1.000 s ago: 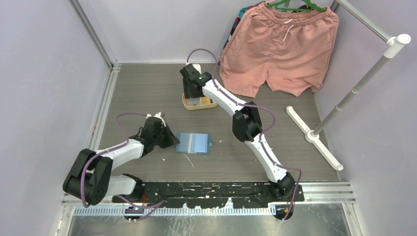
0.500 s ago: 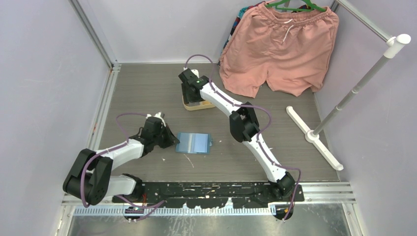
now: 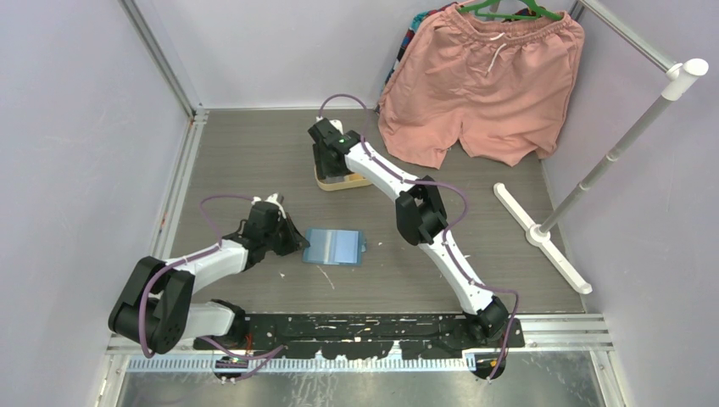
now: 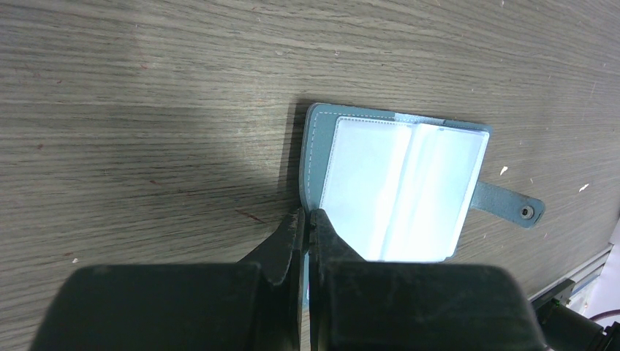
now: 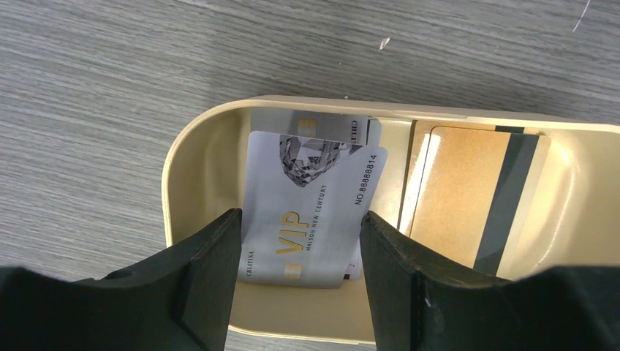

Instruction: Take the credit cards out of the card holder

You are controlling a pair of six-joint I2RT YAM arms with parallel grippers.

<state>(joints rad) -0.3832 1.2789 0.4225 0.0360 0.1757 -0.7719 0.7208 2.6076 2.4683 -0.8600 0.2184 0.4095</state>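
Note:
The teal-blue card holder (image 3: 335, 247) lies open on the grey floor, its light clear pockets up (image 4: 398, 190); I see no card in them. My left gripper (image 3: 298, 243) is shut on the holder's near left edge (image 4: 305, 216). My right gripper (image 3: 332, 163) is closed on a card just above the yellow oval tray (image 3: 359, 181). In the right wrist view a silver VIP credit card (image 5: 314, 212) is held by its edges between my fingers (image 5: 300, 219), on top of another card (image 5: 363, 130). A gold card (image 5: 460, 197) with a dark stripe lies beside it.
Pink shorts (image 3: 483, 85) hang at the back right. A white rack pole (image 3: 623, 140) and its foot (image 3: 543, 237) stand on the right. The holder's strap with a snap (image 4: 512, 208) sticks out on its right side.
My right gripper has moved slightly down over the tray and stands still since. The left arm and the card holder have not moved.

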